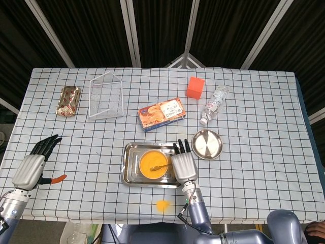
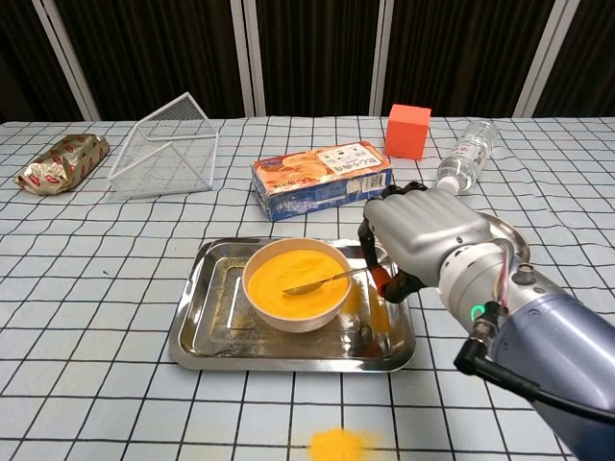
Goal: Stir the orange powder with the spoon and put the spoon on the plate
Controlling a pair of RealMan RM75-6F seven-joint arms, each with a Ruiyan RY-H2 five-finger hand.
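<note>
The right hand (image 2: 423, 235) hides the spoon (image 2: 317, 282) handle's end.

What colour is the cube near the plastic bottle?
The cube is orange-red, seen best in the chest view, beside the bottle.
</note>
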